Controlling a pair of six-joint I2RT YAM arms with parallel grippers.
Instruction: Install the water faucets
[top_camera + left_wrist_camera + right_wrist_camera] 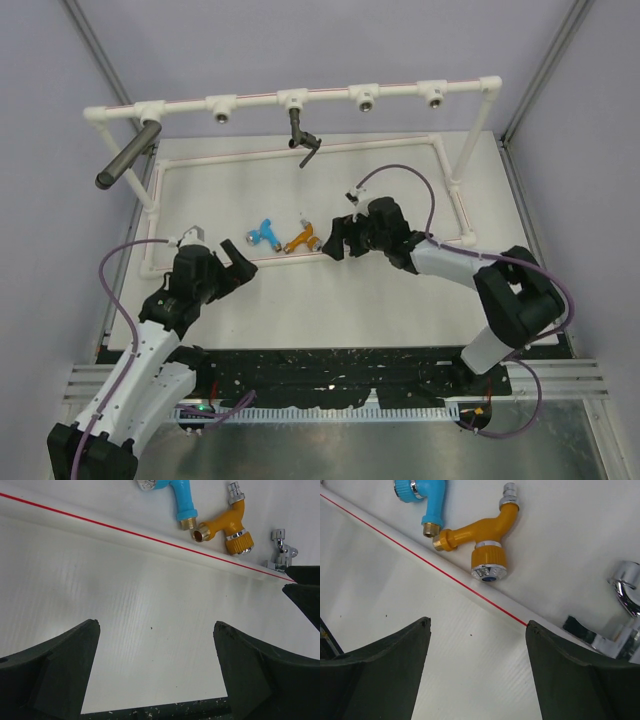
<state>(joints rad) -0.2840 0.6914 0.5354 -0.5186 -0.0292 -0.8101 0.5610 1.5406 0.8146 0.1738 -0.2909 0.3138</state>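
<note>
An orange-gold faucet (302,238) and a bright blue faucet (265,233) lie side by side on the table, just beyond the near white pipe (285,259) with a red line. Both show in the left wrist view, orange (225,527) and blue (181,500), and in the right wrist view, orange (480,535) and blue (427,502). A silver faucet (281,550) lies right of the orange one, also in the right wrist view (626,587). My left gripper (238,262) (156,624) is open and empty, left of and nearer than the faucets. My right gripper (333,240) (477,621) is open and empty, just right of the orange faucet.
A white pipe frame stands on the table; its top rail (330,95) carries several round sockets. A dark grey tap (303,140) hangs from the middle socket. A long dark grey cylinder (128,155) sticks out at the left end. Grey walls close in both sides.
</note>
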